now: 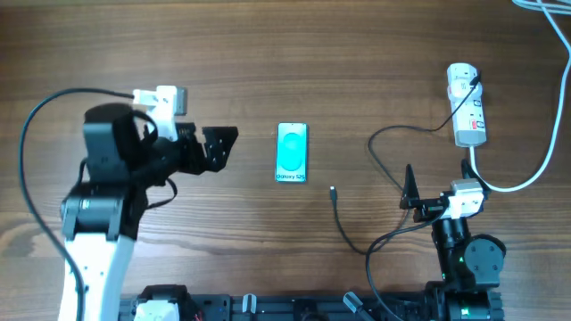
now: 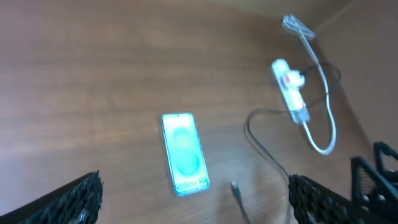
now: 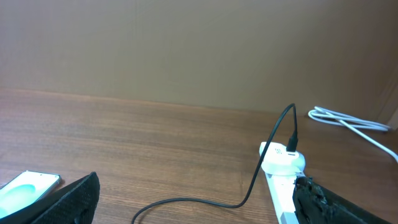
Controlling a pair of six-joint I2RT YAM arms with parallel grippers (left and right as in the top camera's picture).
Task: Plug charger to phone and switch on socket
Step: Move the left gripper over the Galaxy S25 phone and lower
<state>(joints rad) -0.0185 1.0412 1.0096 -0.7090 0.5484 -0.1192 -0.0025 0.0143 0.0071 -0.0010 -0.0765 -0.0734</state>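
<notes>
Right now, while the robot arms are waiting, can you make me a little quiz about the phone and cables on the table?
1. True or false: the thin black charger cable is already plugged into the flat phone with the cyan screen.
2. The short white power strip lies: A) under the phone, B) on the robot's right side, C) on the robot's left side.
3. Fill in: the left gripper and the right gripper both stand ___, holding nothing.
Key: 1 false; 2 B; 3 open.
</notes>
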